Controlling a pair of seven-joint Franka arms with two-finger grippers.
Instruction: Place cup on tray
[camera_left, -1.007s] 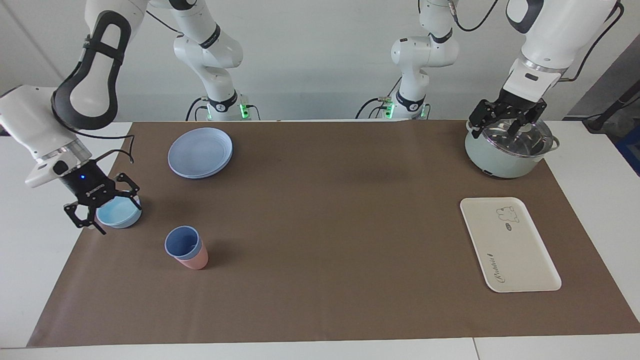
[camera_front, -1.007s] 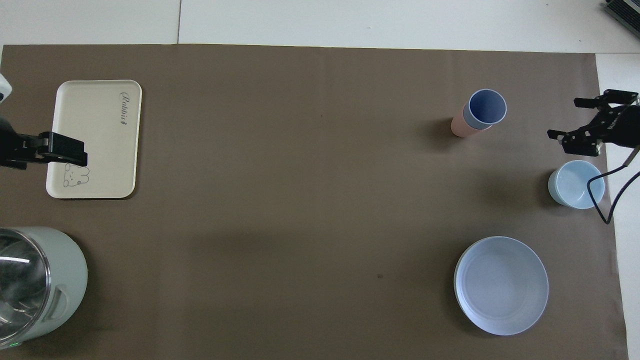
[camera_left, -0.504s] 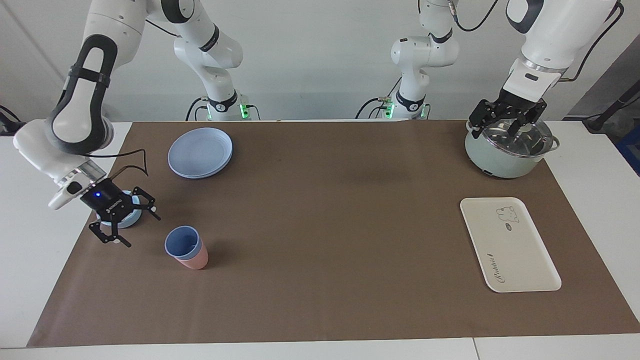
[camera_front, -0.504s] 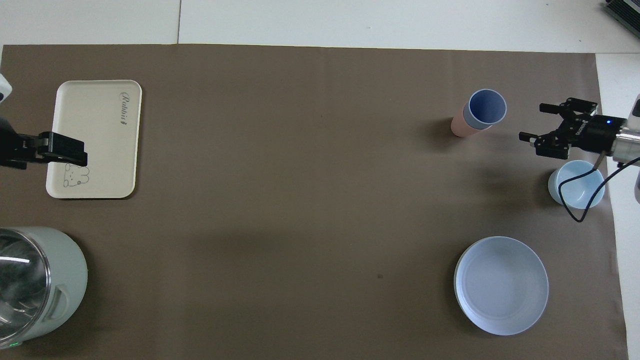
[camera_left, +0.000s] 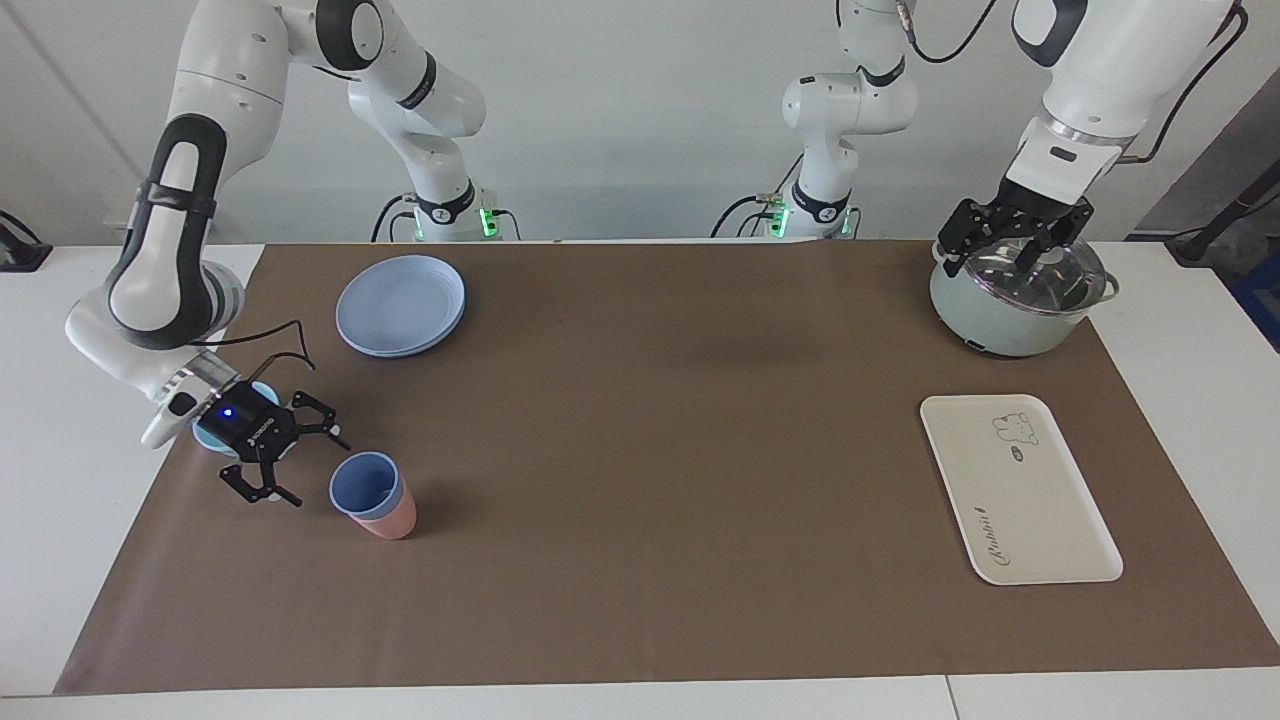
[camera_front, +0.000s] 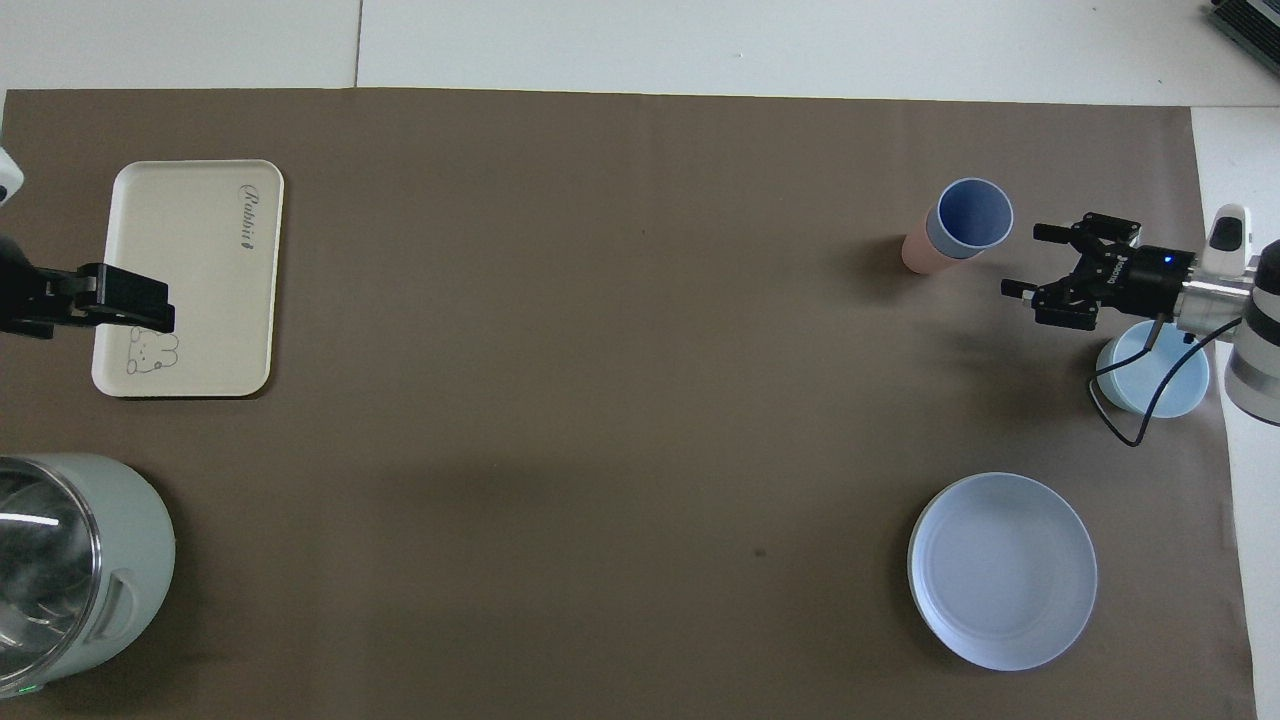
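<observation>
The periwinkle-blue cup (camera_left: 365, 485) stands upright, nested inside a pink tumbler (camera_left: 392, 522), toward the right arm's end of the table; the overhead view shows the cup (camera_front: 970, 212) and the pink tumbler (camera_front: 914, 252) too. My right gripper (camera_left: 314, 470) is open and low, beside the cup and a short gap from it, its open jaws turned toward the cup; it also shows in the overhead view (camera_front: 1024, 260). The cream tray (camera_left: 1040, 520) lies bare toward the left arm's end (camera_front: 190, 270). My left gripper (camera_left: 1010, 250) waits open high up near the tray.
A light-blue bowl (camera_front: 1150, 385) sits under my right wrist, nearer to the robots than the cup. A round blue plate (camera_left: 400, 303) lies nearer to the robots still. A pale green pot with a glass lid (camera_left: 1010, 320) stands near the left arm's base.
My right gripper has come down from over the bowl and moved across to the cup's side, turning its open fingers toward it. The left arm and all objects have stayed still.
</observation>
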